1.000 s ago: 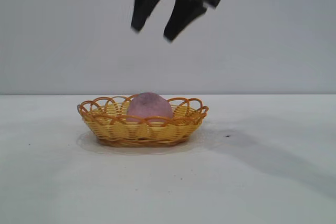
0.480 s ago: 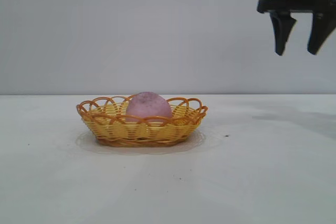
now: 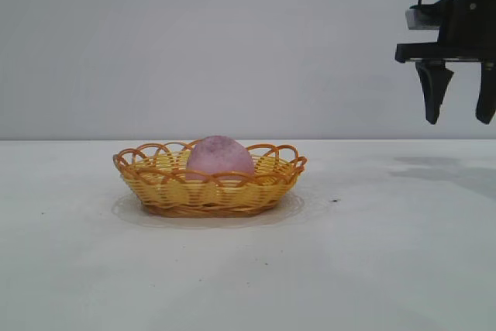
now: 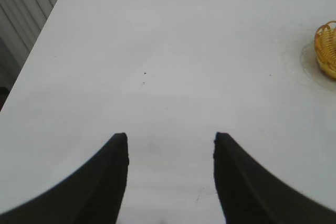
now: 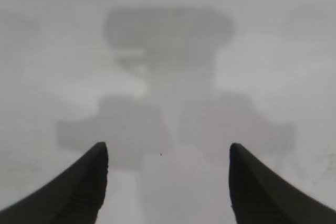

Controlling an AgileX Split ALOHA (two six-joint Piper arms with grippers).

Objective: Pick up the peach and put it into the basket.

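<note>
Your peach (image 3: 220,156) sits in the basket (image 3: 209,191). Your right gripper (image 3: 459,118) hangs open and empty at two o'clock, well apart; your left gripper (image 4: 168,145) waits open over bare table (image 4: 173,51).

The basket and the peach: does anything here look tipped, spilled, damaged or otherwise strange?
Nothing stands out. The basket sits flat on the table, its looped rim whole, and the peach rests inside it. The right hand hangs open and empty, high at the far right, away from both. A few tiny dark specks mark the tabletop.
</note>
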